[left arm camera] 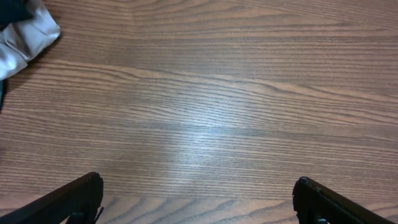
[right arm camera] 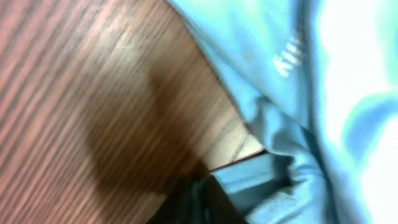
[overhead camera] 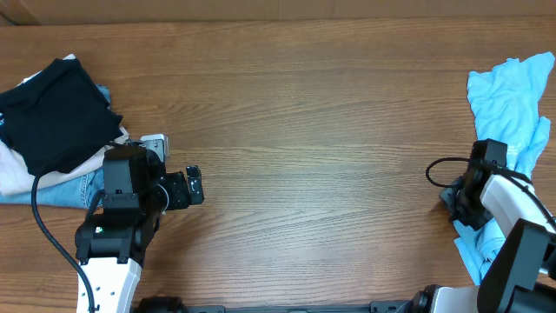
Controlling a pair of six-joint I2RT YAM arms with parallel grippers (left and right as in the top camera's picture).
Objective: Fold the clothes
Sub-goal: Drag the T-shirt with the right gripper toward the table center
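Observation:
The clothes, a crumpled light sky-blue T-shirt (overhead camera: 508, 96), lie at the table's right edge. In the right wrist view the T-shirt (right arm camera: 323, 93) fills the right side, with small white print showing. My right gripper (overhead camera: 453, 202) sits at the shirt's lower left edge. Its dark fingers (right arm camera: 208, 202) are shut, with the blue hem pinched and still on the wood right beside them. My left gripper (overhead camera: 195, 184) hovers over bare table at the left, far from the shirt. Its jaws (left arm camera: 199, 205) stand wide open with nothing between them.
A pile at the far left holds a black folded garment (overhead camera: 56, 109), folded blue jeans (overhead camera: 61, 191) and a whitish cloth (overhead camera: 13, 169); that cloth (left arm camera: 25, 34) shows in the left wrist view's corner. The wooden table (overhead camera: 313, 130) spans the middle.

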